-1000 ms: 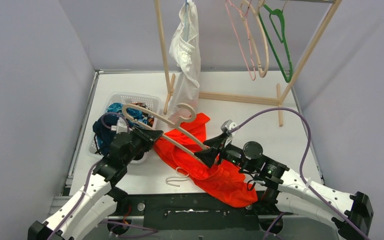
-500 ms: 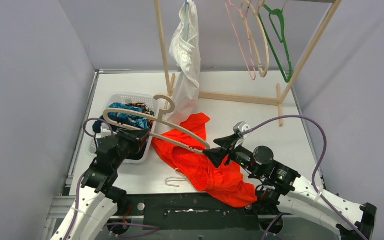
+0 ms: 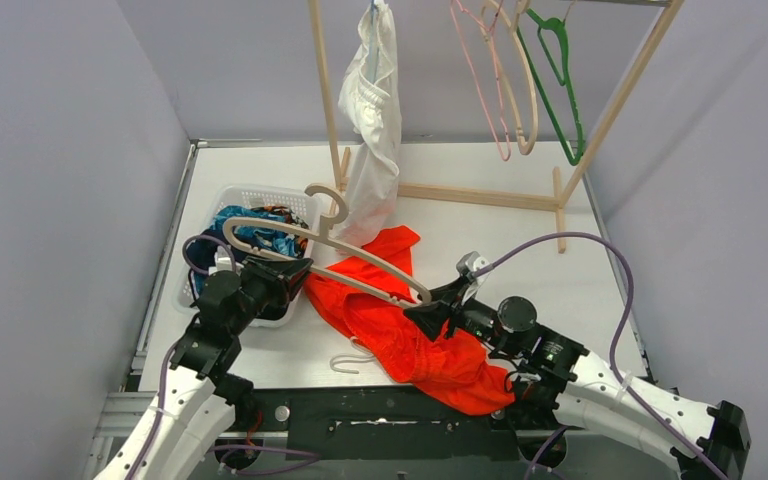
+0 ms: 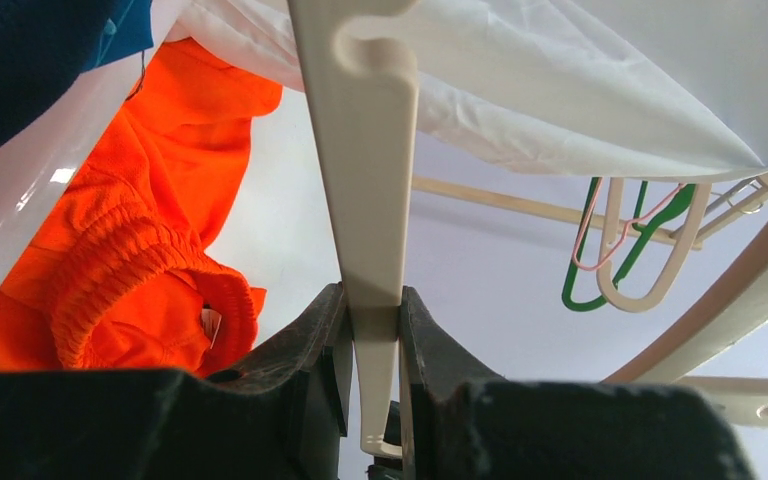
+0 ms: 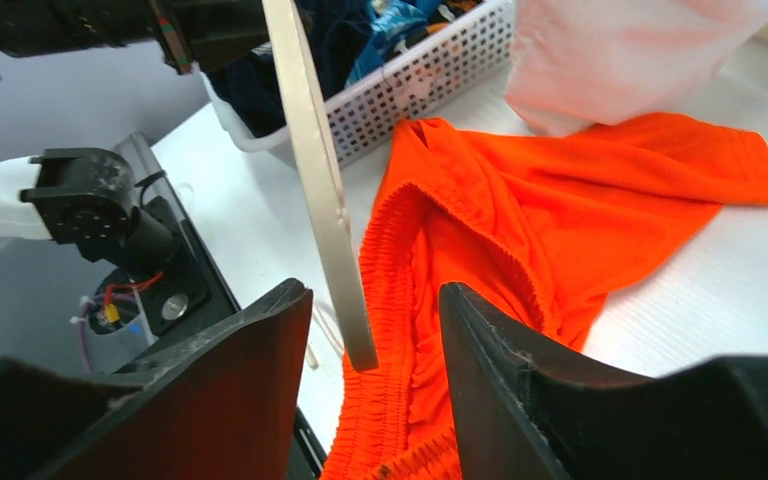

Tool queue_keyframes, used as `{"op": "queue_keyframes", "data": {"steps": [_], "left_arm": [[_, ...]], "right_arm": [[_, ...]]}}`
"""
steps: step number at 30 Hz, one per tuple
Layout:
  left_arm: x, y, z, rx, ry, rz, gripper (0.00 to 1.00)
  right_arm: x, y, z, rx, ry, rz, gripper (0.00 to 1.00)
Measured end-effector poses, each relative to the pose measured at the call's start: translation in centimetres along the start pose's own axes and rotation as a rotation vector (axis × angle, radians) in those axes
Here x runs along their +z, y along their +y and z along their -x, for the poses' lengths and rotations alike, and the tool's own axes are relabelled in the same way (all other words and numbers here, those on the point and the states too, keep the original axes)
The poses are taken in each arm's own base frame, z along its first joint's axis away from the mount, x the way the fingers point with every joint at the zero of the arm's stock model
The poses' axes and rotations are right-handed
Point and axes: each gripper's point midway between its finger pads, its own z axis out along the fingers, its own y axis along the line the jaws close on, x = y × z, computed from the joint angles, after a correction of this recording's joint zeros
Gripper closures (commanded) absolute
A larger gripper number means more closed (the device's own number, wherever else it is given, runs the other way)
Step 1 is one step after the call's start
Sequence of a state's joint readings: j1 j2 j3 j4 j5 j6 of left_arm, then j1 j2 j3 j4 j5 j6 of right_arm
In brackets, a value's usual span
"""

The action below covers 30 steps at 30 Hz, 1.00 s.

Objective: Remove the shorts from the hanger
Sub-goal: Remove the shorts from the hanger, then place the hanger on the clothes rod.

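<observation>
My left gripper is shut on one arm of the cream hanger, which it holds tilted above the table with nothing on it. In the left wrist view the hanger stands clamped in the left gripper. The orange shorts lie crumpled on the table under the hanger. My right gripper is open; the hanger's other tip hangs between its fingers without touching them, above the orange shorts. The white shorts hang on the rack.
A white basket at the left holds teal and dark navy shorts. The wooden rack stands at the back with pink, cream and green hangers on it. A white drawstring lies by the table's front edge.
My left arm has turned the hanger a little, still above the orange shorts. The right gripper followed the hanger's free tip, and its fingers have narrowed a little.
</observation>
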<state>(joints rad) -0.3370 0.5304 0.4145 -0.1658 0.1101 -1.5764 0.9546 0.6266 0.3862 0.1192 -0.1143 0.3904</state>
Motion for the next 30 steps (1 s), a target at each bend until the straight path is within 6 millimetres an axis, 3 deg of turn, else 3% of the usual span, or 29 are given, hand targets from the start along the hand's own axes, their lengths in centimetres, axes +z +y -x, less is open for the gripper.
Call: {"op": "queue_keyframes", "data": {"steps": [5,10,13,19,23,30], "left_arm": [[0.3,0.6,-0.7,-0.022,0.042,-0.006,1.0],[0.4,1.2,-1.0,-0.044,0.065,-0.002,1.0],[0.5,1.1,-1.0,-0.05,0.065,-0.012,0.96],[0.4,0.4,-1.2,-0.017,0.077,-0.046,0.45],[0.0,-1.0,-1.4,0.077,0.086,-0.079,0.26],[-1.7,-8.1,-2.1,0.298,0.096,-0.24,0.22]], "right_arm": [[0.1,0.8,1.4,0.013,-0.061,0.055,0.66],[0.1,1.9,2.9,0.017,-0.111,0.123,0.99],[0.2,2.5,3.2,0.023,-0.118,0.163,1.0],[-0.1,2.7,3.6,0.018,-0.13,0.174,1.0],[-0.7,2.8,4.1,-0.003,-0.143,0.174,1.0],[-2.6,3.3,8.7,-0.111,-0.266,0.156,1.0]]}}
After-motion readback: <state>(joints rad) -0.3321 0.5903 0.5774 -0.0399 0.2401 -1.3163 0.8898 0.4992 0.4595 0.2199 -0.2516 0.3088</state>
